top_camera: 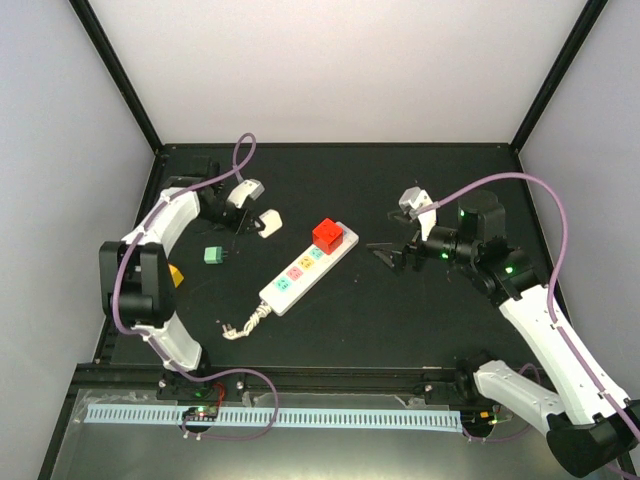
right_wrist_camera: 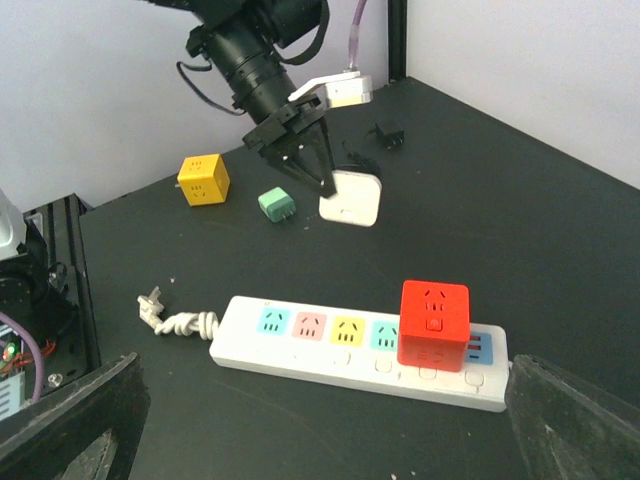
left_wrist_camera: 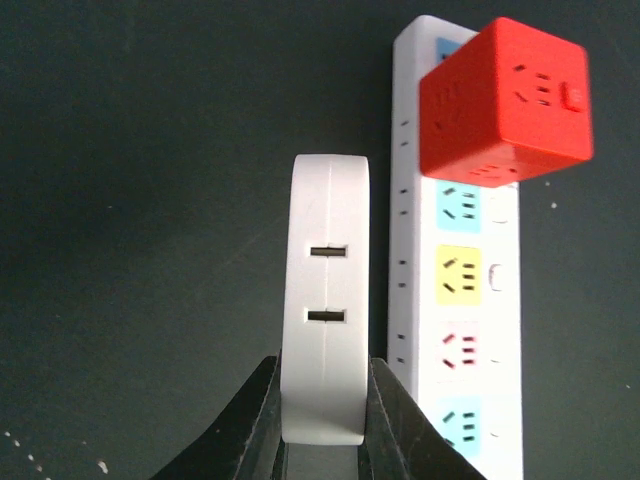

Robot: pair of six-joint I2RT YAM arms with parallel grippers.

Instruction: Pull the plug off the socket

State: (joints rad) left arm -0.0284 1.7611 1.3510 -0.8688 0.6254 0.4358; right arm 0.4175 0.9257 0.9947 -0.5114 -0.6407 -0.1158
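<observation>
Mid-counter, the socket lies on a diagonal. Its cord stub points toward the near-left and its other end toward the far-right. A red cube plug sits on the outlet at that far-right end. The remaining outlet faces are uncovered.

The left claw is to the far-left of the socket and clear of it. Its jaws are clamped on the broad faces of a white adapter. In the left wrist view the adapter shows two slots facing the camera, with the black fingers pressing it from both sides. The socket runs alongside to the right, near but not touching. Whether the adapter rests on the counter or hangs just above it, I cannot tell.

The right claw is off the socket's far-right end, apart from it, with its jaws spread wide and nothing between them. From its wrist view the socket lies straight across below, red cube at the right.

A green plug and a yellow cube sit left of the socket, well apart from it.
</observation>
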